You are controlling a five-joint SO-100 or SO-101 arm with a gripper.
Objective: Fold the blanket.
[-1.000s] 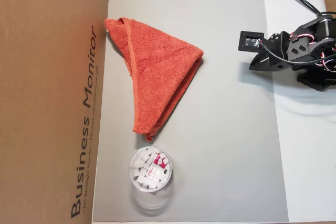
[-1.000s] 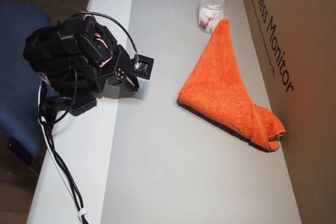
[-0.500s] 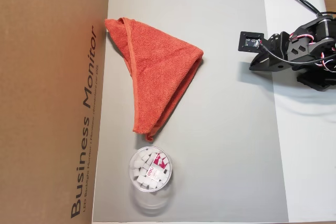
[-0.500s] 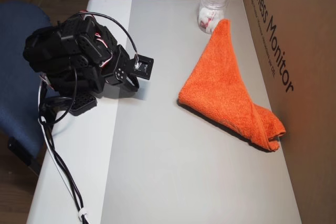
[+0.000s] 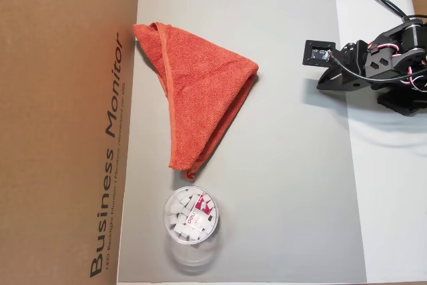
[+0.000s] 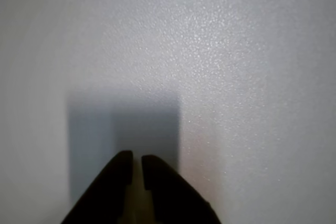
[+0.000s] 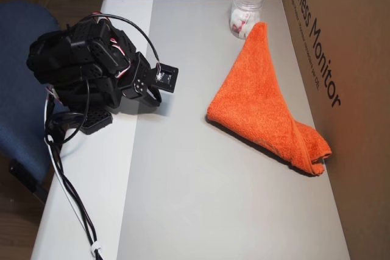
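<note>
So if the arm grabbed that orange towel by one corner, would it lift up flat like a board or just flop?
Probably flop: the blanket is thick terry cloth, already folded into a soft triangle with rounded, sagging edges. It likely grips well rather than slips, given the fuzzy pile. Pushed, it would probably bunch up instead of sliding whole.

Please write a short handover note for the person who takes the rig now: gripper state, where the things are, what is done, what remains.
Gripper: tips almost touching, holding nothing, over bare surface; arm folded back, away from the blanket.
Blanket: lies on the grey mat, folded into a triangle, one corner against the cardboard box, another beside the clear jar.
Done: one diagonal fold.
Left: perhaps a second fold, if wanted.
</note>
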